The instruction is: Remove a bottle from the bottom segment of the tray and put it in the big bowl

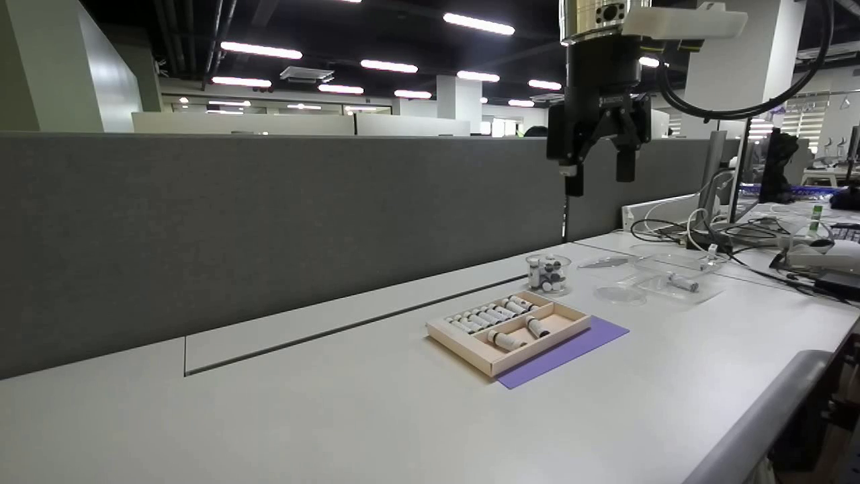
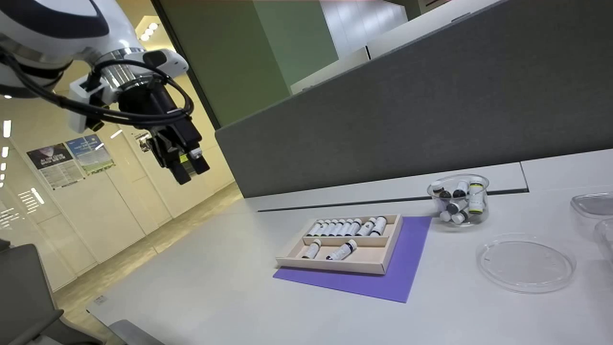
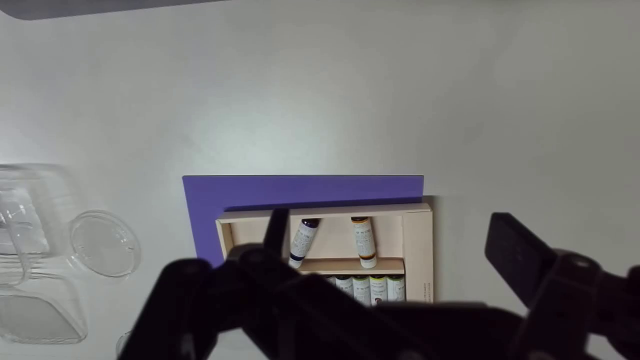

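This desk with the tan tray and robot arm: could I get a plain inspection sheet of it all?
Surface: white desk; purple mat partly under the tray.
Job's things: two bottles in the tray's bottom segment; clear bowl holding other bottles.
Clutter: clear round dish, other clear pieces.
Gripper: open above the desk, nothing held.
Cables: black cable on the arm; tangled cables on the desk.
Surroundings: grey partition, grey chair.

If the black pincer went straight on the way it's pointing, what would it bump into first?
Probably the white tabletop, near the purple mat. The pincer points down from high above, so depth is unclear; it might meet the mat or the tan tray instead.
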